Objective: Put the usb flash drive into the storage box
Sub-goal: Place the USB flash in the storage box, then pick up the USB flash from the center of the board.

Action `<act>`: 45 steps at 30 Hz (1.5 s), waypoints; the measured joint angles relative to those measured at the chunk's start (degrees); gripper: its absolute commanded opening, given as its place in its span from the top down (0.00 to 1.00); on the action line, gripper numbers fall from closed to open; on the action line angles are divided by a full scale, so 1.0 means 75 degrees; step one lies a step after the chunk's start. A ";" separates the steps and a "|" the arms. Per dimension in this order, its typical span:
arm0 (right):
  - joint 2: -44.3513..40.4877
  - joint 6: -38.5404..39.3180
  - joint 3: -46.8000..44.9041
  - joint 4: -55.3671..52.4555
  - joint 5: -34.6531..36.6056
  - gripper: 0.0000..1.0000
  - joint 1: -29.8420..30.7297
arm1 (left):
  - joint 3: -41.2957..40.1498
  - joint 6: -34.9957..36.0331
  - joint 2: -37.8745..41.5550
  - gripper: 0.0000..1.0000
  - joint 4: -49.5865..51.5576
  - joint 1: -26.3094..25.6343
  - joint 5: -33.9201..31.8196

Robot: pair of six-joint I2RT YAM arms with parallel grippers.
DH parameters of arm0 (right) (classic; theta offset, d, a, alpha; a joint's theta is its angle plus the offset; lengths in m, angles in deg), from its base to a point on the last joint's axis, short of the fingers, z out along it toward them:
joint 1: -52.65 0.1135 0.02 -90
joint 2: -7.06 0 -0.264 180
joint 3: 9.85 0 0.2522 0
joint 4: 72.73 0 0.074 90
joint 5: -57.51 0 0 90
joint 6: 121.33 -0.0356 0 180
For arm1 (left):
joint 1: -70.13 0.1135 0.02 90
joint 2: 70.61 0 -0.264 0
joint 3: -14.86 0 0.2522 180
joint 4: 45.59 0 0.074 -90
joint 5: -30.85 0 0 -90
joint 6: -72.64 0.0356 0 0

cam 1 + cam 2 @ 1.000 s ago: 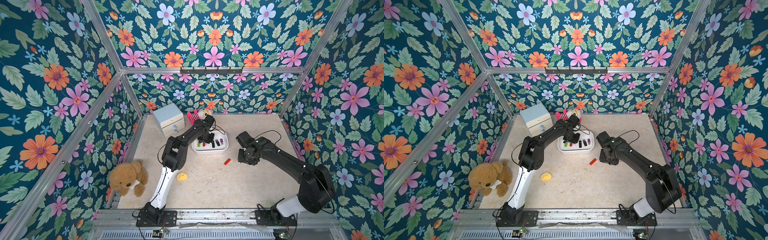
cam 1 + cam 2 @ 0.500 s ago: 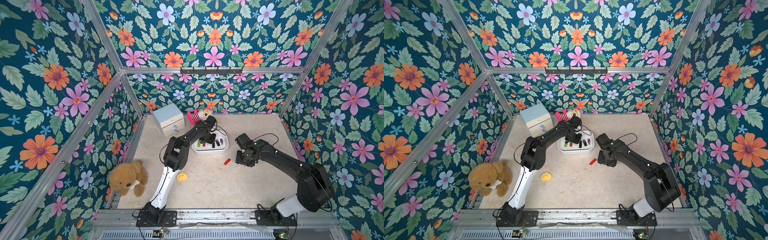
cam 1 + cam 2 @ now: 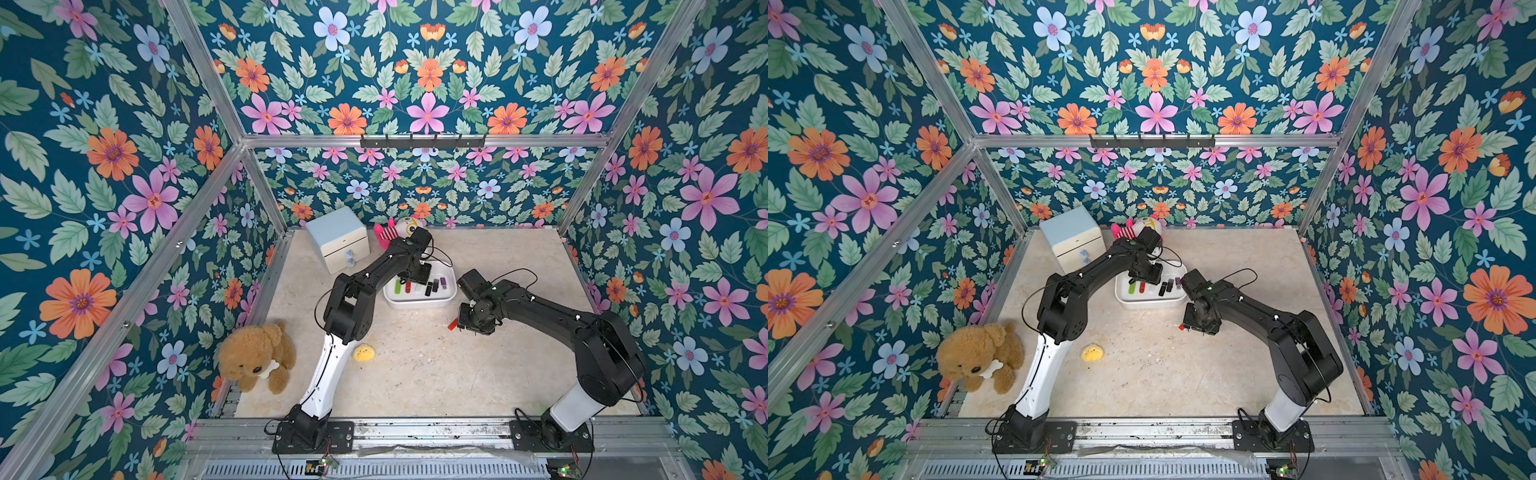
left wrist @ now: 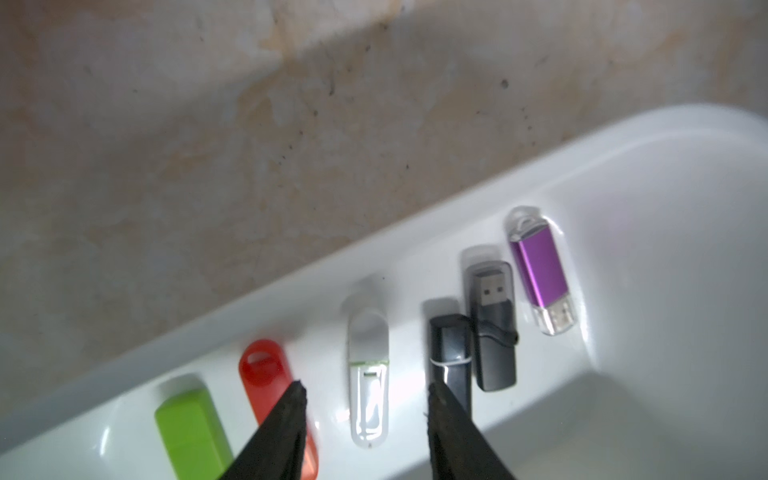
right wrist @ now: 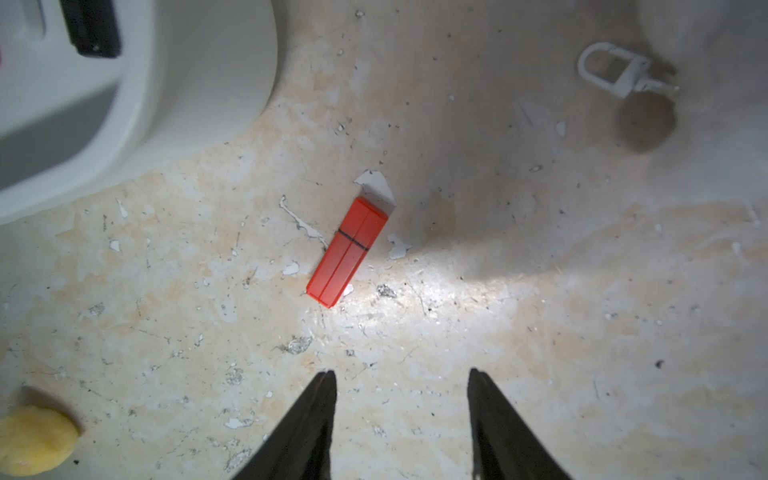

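The white storage box [image 3: 419, 301] [image 3: 1150, 303] sits mid-table and holds several usb flash drives in a row: green [image 4: 193, 432], rounded red [image 4: 264, 374], white [image 4: 369, 374], two black and purple [image 4: 538, 266]. My left gripper [image 4: 365, 388] hangs open over the box. Its fingers stand either side of the white drive with gaps, touching nothing. A red rectangular usb flash drive [image 5: 348, 252] [image 3: 453, 324] lies flat on the table just outside the box. My right gripper [image 5: 401, 372] stands open and empty close to it, its tips short of the drive.
A pale blue-topped drawer cabinet [image 3: 338, 239] and a pink-and-white plush [image 3: 399, 230] stand at the back. A teddy bear [image 3: 257, 359] sits front left, and a small yellow plush [image 3: 364, 353] lies near the left arm. A white clip [image 5: 615, 75] lies on the table.
My left gripper has opened over the box, and the white drive now lies free between its fingers. My right gripper has shifted left and nearer to the red drive on the table.
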 measured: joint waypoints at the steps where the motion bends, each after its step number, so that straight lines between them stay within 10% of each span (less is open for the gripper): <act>1: 0.0143 0.0000 0.0032 0.0050 -0.0047 0.44 0.0026 | 0.0038 -0.0032 0.0099 0.48 -0.0006 -0.0003 -0.0003; 45: 0.1716 0.0230 0.1189 -0.0032 0.0560 0.43 0.0184 | -0.1906 -0.0108 0.2294 0.42 -0.0149 0.0149 -0.0705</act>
